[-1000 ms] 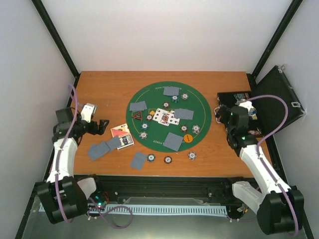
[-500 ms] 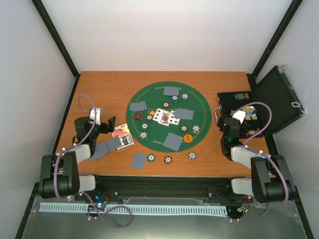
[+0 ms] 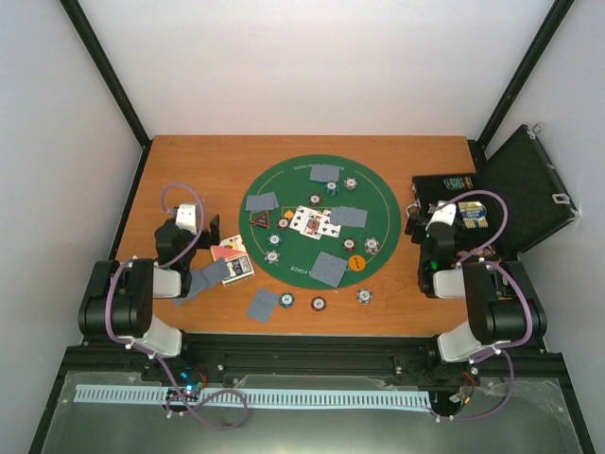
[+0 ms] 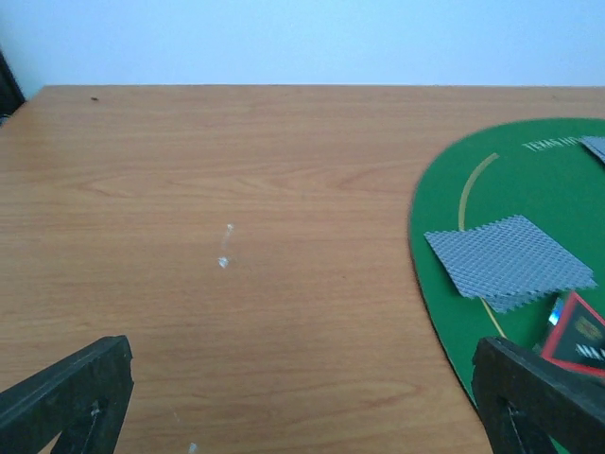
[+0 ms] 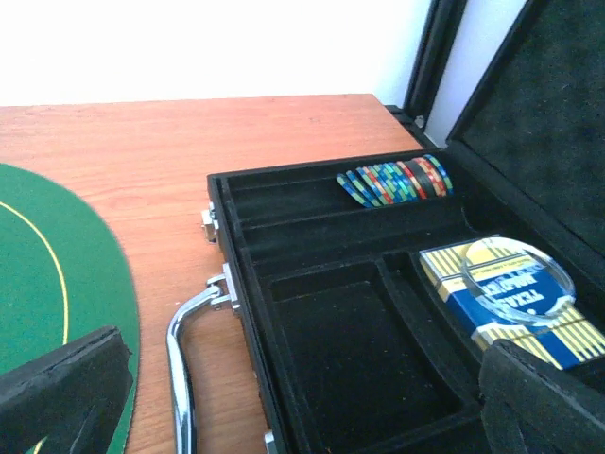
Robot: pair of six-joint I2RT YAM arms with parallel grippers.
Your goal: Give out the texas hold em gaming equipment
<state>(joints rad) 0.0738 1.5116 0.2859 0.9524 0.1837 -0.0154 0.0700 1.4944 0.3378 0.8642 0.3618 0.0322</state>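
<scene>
A round green mat carries grey-blue-backed cards, face-up cards, striped poker chips, a red-black triangular marker and an orange disc. More cards and chips lie on the wood in front of it. My left gripper is open and empty, low over bare wood left of the mat; a card stack and the marker show beside its right finger. My right gripper is open and empty over the black case's near part.
The black hinged case stands open at the right with a row of chips, a blue-yellow card box and a chrome handle. Two card boxes lie left of the mat. Both arms are folded near their bases.
Both arms have folded back toward their bases, the left gripper drawing in toward the mat's left side and the right one pulling back over the case. Nothing on the table has moved.
</scene>
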